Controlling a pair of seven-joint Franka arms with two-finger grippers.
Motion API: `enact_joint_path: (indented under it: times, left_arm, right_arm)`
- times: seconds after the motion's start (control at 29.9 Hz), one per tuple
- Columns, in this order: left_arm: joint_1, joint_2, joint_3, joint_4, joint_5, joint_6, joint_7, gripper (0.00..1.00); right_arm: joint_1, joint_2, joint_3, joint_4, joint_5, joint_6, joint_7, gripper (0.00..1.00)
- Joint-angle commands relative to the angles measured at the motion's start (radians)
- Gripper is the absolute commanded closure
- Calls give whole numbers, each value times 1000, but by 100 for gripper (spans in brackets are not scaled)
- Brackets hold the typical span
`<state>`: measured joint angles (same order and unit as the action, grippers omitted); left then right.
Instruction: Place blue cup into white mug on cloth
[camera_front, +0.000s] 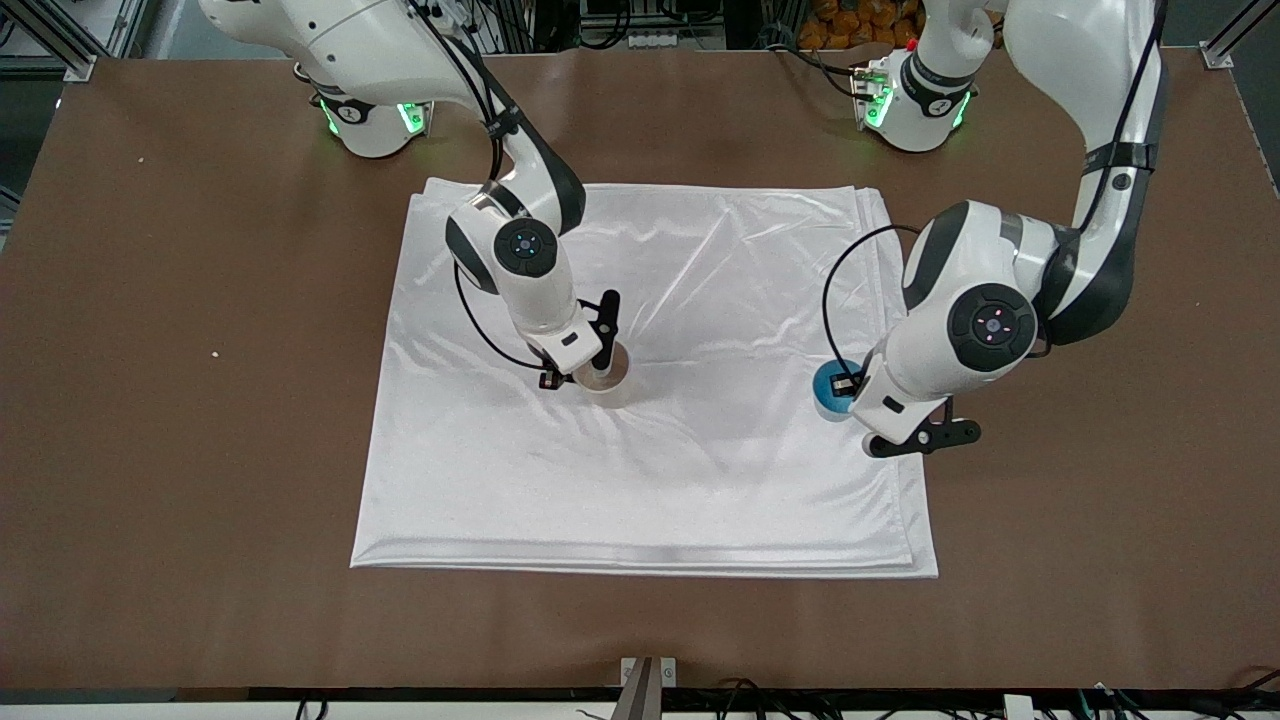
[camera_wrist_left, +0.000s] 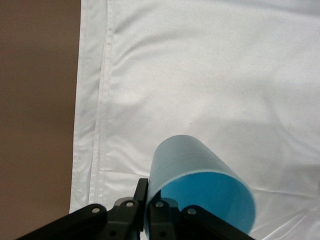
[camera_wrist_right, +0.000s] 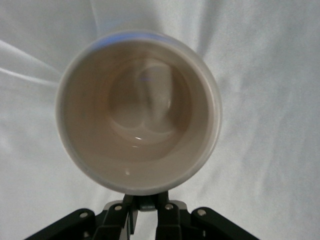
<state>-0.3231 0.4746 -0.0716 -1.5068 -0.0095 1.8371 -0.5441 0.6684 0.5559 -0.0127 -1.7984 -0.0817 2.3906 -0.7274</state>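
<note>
The white cloth (camera_front: 700, 470) lies spread on the brown table. The blue cup (camera_front: 826, 385) is at the cloth's edge toward the left arm's end. My left gripper (camera_front: 842, 388) is shut on its rim. In the left wrist view one finger (camera_wrist_left: 142, 192) presses the outside of the blue cup (camera_wrist_left: 200, 175) and the other is inside. The white mug (camera_front: 608, 378) stands upright near the cloth's middle. My right gripper (camera_front: 596, 366) is over it. In the right wrist view the mug (camera_wrist_right: 137, 112) is empty, and the gripper (camera_wrist_right: 146, 209) is closed around its dark handle.
Bare brown table (camera_front: 150, 400) surrounds the cloth on all sides. The cloth's layered edge (camera_wrist_left: 95, 125) runs close beside the blue cup. Both robot bases stand along the table edge farthest from the front camera.
</note>
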Motion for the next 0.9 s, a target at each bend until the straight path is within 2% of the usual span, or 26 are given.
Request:
enact_joint_path:
  times: [0.0,0.17,0.4,0.57,0.87]
  left_arm:
    - [-42,2,9,5,-23,-16,-63,100]
    - [-77,12,9,5,-29,-13,-105,100]
    - [-125,39,9,43,-61,-7,-166,100]
    - [-148,45,9,46,-66,-1,-191,100]
    - [-195,48,9,48,-119,13,-200,100]
  right_arm:
    - [25,21,-9,27,-21,1,37,94]
    - [39,29,-12,27,-47,2,37,82]
    - [19,15,-13,37,-52,-11,34,48]
    - [5,-22,-13,39,-47,-16,42,33]
    - [-76,-161,-13,31,-46,-100,37,29]
